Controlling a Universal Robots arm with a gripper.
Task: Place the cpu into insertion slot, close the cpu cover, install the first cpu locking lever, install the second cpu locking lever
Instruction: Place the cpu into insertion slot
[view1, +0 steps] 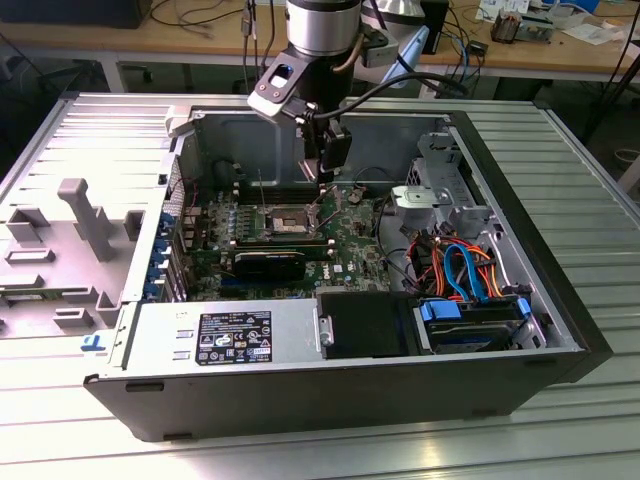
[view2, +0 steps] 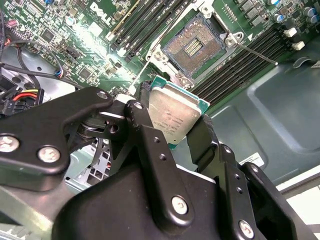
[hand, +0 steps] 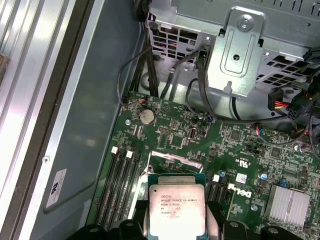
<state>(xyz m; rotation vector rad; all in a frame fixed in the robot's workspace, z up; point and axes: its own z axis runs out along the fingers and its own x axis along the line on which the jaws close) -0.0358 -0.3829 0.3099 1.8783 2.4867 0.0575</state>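
Inside open computer case, hovering near insertion slot, gripping cpu edgewise between jaws; worth keeping level, corners aligned.

arm vert, pointing down | hand clamped on cpu edges

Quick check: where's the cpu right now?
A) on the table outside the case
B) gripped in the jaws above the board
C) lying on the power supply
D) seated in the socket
B: in the second wrist view the cpu sits clamped between the jaws, and the socket lies bare.
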